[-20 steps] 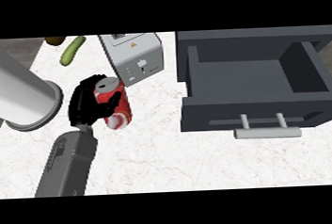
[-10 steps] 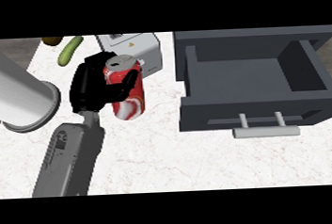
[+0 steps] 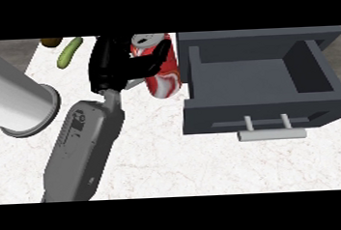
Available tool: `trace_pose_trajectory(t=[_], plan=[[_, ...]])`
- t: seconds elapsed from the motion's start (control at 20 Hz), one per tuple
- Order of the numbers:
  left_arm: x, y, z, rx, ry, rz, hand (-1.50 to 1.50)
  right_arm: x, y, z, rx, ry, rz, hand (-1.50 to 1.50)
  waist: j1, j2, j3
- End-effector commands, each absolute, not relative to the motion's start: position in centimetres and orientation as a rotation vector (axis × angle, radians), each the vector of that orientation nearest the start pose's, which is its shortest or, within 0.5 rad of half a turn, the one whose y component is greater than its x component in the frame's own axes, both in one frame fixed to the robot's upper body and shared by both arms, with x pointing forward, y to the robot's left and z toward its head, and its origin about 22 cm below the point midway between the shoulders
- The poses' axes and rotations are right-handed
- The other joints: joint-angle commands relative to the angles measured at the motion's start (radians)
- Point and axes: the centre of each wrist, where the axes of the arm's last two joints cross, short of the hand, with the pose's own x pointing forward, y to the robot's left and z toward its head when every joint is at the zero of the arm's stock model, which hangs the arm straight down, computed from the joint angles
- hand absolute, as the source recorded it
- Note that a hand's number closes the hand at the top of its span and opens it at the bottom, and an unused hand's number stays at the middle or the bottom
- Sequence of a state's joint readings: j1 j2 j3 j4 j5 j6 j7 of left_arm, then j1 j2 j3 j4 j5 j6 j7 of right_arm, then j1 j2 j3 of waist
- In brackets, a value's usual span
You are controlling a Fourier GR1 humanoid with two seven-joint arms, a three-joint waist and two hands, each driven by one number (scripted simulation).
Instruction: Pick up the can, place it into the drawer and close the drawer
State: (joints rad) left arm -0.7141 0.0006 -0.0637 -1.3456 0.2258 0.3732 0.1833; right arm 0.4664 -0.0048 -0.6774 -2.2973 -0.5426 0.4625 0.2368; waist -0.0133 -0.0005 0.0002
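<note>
The red and white can (image 3: 161, 74) is held upright in the air, top towards me, just left of the open drawer's left wall. My left hand (image 3: 114, 66) is shut on it from the left, its black fingers curled round the can's side, and its grey forearm (image 3: 85, 145) comes up from the lower left. The dark grey drawer (image 3: 200, 86) stands pulled out with nothing showing inside, its pale bar handle (image 3: 273, 134) facing me. No right hand shows.
A thick pale grey cylinder (image 3: 15, 102) fills the left edge, close beside the forearm. A green elongated vegetable (image 3: 69, 52) and a brown item (image 3: 51, 42) lie at the counter's far left. White marbled counter (image 3: 168, 170) spreads in front of the drawer.
My left hand has lifted the can off the counter and carried it to the right and away from me, up beside the drawer's left wall. The drawer has stayed open.
</note>
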Motion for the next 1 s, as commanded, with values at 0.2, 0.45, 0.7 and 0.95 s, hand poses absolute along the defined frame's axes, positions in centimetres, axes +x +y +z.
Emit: trace_pose_trajectory(t=[0.2,0.45,0.7,0.95], plan=[[38.1,7.6,18.5,-0.21,-1.747,0.103,1.5,6.2,-35.8,12.7,-0.155,-1.784,-0.135,-1.5,-0.004,0.001,0.0],[38.9,4.8,19.6,-0.182,-1.737,0.101,1.5,6.8,-36.1,11.2,-0.158,-1.775,-0.153,-1.5,-0.011,0.003,0.0],[40.3,2.8,20.3,-0.169,-1.712,0.09,1.5,7.5,-36.1,11.6,-0.125,-1.796,-0.13,-1.5,-0.023,0.005,0.0],[41.3,1.8,21.4,-0.175,-1.732,0.08,1.5,9.2,-35.4,13.3,-0.156,-1.803,-0.13,-1.5,-0.02,0.01,0.0]])
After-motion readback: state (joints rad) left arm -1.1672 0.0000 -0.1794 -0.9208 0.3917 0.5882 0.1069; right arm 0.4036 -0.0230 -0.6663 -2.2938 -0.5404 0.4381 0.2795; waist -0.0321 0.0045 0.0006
